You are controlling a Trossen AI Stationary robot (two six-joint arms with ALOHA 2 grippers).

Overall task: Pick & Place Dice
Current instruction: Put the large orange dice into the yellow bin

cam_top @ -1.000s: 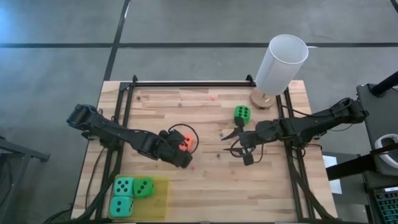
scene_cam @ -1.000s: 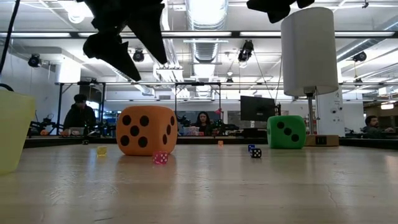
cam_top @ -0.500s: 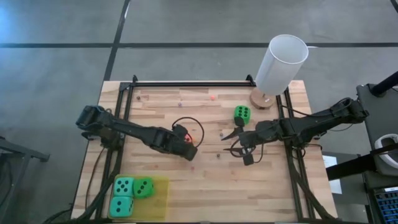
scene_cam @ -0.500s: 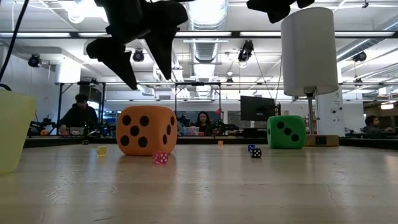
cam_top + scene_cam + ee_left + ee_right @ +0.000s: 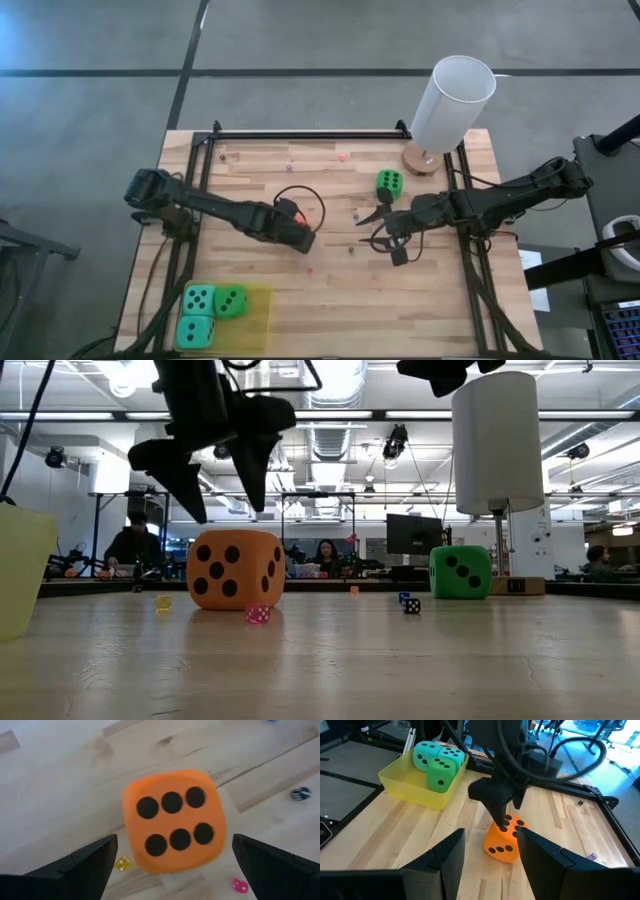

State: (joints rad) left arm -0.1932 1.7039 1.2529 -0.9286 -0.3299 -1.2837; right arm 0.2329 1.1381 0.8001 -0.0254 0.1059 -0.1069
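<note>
The orange-red die (image 5: 172,820) sits flat on the wood near the table's middle (image 5: 235,568), six pips up. My left gripper (image 5: 222,510) hangs open just above it, one finger over each side, touching nothing. My right gripper (image 5: 372,228) waits open to the die's right, above the table. A green die (image 5: 389,183) rests on the table near the white cylinder (image 5: 452,103). Two teal dice and another green one lie in the yellow tray (image 5: 258,318) at the near left.
The white cylinder stands on a round wooden base at the far right. Tiny pink (image 5: 258,614), yellow (image 5: 164,602) and black (image 5: 411,605) dice are scattered around the orange die. A black frame rims the table's far edge and sides. People sit in the room beyond.
My left gripper has moved over the orange-red die and come down toward it, staying open. The die has kept its place.
</note>
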